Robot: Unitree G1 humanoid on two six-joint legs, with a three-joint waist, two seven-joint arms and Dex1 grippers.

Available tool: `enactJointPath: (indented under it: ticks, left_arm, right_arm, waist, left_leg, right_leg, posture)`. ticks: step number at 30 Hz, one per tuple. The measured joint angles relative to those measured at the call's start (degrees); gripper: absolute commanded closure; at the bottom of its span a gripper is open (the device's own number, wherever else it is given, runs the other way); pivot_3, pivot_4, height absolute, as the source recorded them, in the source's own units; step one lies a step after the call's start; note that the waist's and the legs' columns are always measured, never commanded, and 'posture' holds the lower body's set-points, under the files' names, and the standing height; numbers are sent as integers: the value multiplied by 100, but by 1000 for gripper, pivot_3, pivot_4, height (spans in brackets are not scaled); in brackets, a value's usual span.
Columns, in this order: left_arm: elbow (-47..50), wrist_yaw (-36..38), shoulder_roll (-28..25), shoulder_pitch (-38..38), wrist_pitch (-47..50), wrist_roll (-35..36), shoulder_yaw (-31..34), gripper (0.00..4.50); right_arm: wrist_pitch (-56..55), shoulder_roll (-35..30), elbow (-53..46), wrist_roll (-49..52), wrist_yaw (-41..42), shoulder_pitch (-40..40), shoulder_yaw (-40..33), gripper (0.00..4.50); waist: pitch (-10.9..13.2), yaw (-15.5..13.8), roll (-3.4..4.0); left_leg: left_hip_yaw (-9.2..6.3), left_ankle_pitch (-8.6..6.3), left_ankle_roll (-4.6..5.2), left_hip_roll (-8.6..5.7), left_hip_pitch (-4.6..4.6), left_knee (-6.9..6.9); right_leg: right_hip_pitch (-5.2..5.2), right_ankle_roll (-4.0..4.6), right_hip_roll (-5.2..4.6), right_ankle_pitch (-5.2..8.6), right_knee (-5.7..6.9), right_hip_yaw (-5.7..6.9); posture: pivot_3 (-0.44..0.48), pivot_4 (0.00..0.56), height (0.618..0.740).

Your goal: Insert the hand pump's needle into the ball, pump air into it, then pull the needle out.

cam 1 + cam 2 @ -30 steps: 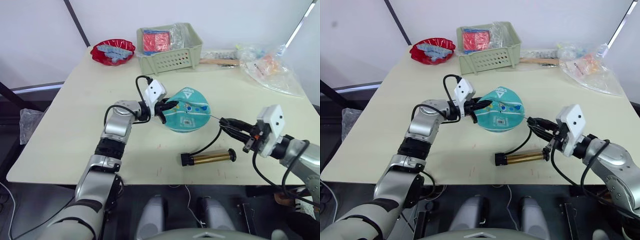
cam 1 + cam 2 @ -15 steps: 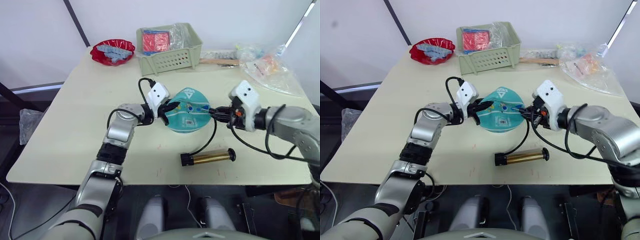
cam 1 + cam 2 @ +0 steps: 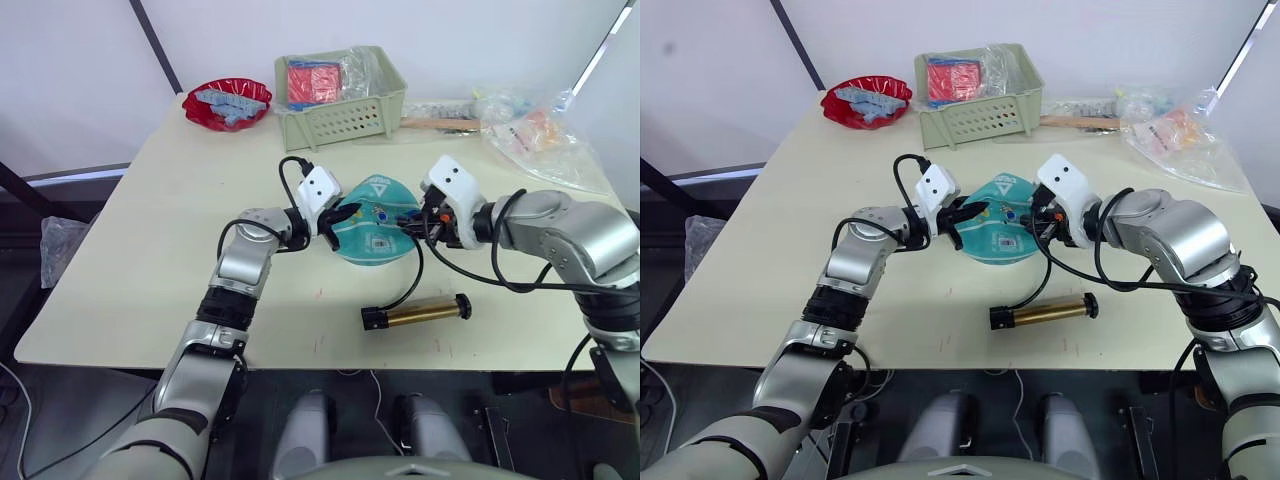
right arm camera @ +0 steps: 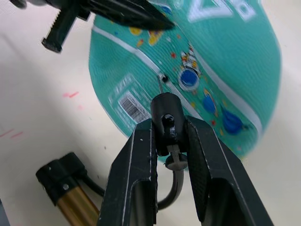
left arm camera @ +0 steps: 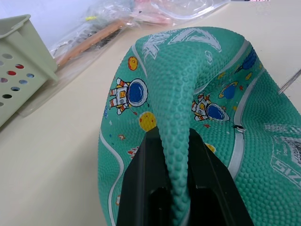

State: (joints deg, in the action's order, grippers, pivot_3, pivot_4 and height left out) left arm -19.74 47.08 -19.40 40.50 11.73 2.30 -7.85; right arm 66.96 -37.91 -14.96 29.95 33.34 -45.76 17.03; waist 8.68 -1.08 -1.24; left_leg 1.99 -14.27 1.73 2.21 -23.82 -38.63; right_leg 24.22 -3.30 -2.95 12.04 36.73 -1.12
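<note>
Change: the right gripper (image 4: 168, 136) has swung in from just right of the ball, bringing the needle (image 4: 160, 84) right up to the ball's (image 3: 375, 232) valve.
Meaning: insertion looks imminent, not yet done.
Left gripper (image 5: 175, 176): jaws pinch a fold of the deflated ball.
Right gripper: jaws clamp the needle's black fitting.
Hand pump (image 3: 418, 314): lying on the tabletop near the ball.

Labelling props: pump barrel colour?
Gold-bronze barrel with black ends, on the pump; clearest in the left eye view.

left hand (image 3: 337, 216) pinching ball (image 3: 375, 221), right hand (image 3: 412, 218) at ball
</note>
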Motion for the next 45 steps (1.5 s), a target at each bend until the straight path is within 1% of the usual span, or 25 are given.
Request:
enactJointPath:
  ticks: [11, 18, 45]
  left_arm:
    - [-4, -6, 39, 1, 3, -3, 1, 4481]
    - [14, -5, 41, -2, 38, -3, -2, 4481]
    - [36, -8, 33, -4, 100, -2, -1, 4481]
  right_arm:
    - [-103, 366, 264, -412, 139, -43, 219, 4145]
    - [-126, 580, 463, -642, 136, -87, 218, 4145]
    - [-90, 619, 575, -833, 223, -74, 51, 4145]
  waist:
    - [0, 8, 0]
    - [-1, 10, 1]
    - [-1, 11, 1]
  left_leg:
    - [0, 0, 0, 0, 0, 0]
    - [-1, 0, 0, 0, 1, 0]
    - [-2, 0, 0, 0, 1, 0]
  right_leg:
    - [0, 0, 0, 0, 1, 0]
    - [0, 0, 0, 0, 1, 1]
    - [0, 0, 0, 0, 1, 3]
  posture:
    - [0, 150, 738]
    - [0, 150, 738]
    - [0, 150, 738]
